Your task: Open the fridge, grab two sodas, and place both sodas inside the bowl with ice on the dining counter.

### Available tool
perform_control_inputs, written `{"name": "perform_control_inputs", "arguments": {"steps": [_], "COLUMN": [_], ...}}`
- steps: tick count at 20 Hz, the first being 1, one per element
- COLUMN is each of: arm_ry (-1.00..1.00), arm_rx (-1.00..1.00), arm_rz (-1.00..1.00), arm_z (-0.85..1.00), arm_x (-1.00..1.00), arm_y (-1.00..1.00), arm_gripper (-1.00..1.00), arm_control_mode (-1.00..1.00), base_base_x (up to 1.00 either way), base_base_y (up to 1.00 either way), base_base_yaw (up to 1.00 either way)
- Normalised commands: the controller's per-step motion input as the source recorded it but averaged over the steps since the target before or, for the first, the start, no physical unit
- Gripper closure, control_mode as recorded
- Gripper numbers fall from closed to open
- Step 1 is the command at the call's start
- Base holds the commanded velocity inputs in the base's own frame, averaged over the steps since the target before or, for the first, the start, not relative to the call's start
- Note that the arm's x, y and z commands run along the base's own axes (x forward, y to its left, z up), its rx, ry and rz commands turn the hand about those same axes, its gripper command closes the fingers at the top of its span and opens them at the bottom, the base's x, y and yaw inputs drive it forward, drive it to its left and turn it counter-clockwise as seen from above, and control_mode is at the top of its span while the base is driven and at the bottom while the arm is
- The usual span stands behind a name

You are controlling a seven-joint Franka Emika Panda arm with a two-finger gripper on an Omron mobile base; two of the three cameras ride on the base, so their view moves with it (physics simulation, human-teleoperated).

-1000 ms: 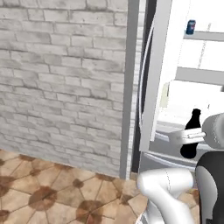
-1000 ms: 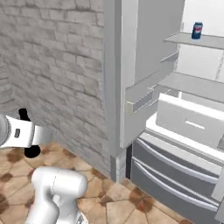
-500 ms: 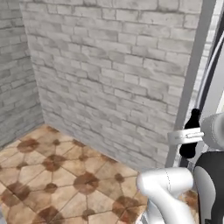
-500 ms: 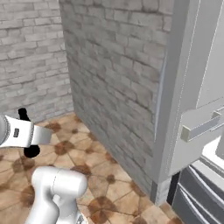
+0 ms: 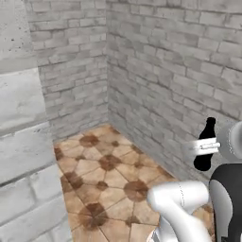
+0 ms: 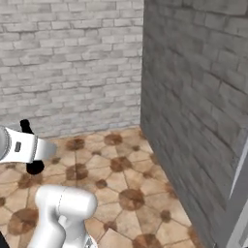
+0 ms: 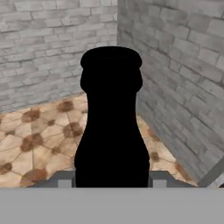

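the pale grey brick walls (image 5: 175,66) meet in a corner ahead of the robot, and below them runs the brown and tan patterned tile floor (image 5: 108,175). at the lower right edge of the right base view a slanted grey steel strip (image 6: 237,203) looks like the edge of the fridge, though too little of it shows to be sure. the white arm (image 5: 182,208) rises in front, and at its end the gripper (image 5: 204,147) carries one of the sodas, a dark, glossy black bottle-shaped drink (image 7: 111,127) with a rounded cap and a swelling body. the jaws stand narrow and are clamped around the middle of that bottle, one finger on each side, as the hand view shows. the bottle stands upright in the grip, its long axis vertical, its neck above the fingers. in the right base view the same dark soda (image 6: 30,147) peeks out above and below the white hand. my judgement is that this is a carry step, with the base facing away from the kitchen. the relation that matters now is that the bowl with ice and the dining counter lie somewhere other than ahead, so the base has to face the counter before the upright bottle can go down into the bowl.
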Motion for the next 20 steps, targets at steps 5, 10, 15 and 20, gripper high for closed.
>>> {"name": "perform_control_inputs", "arguments": {"steps": [5, 10, 15, 20], "arm_ry": [0.00, 0.00, 0.00, 0.00], "arm_rx": [0.00, 0.00, 0.00, 0.00], "arm_rz": [0.00, 0.00, 0.00, 0.00], "arm_z": [0.00, 0.00, 0.00, 0.00], "arm_x": [0.00, 0.00, 0.00, 0.00], "arm_y": [0.00, 0.00, 0.00, 0.00], "arm_gripper": [1.00, 1.00, 1.00, 1.00], "arm_control_mode": [1.00, 1.00, 1.00, 1.00], "base_base_x": [0.00, 0.01, 0.67, 1.00], "base_base_y": [0.52, 0.47, -0.08, -0.33], "base_base_yaw": [0.57, 0.58, 0.52, 0.45]}}
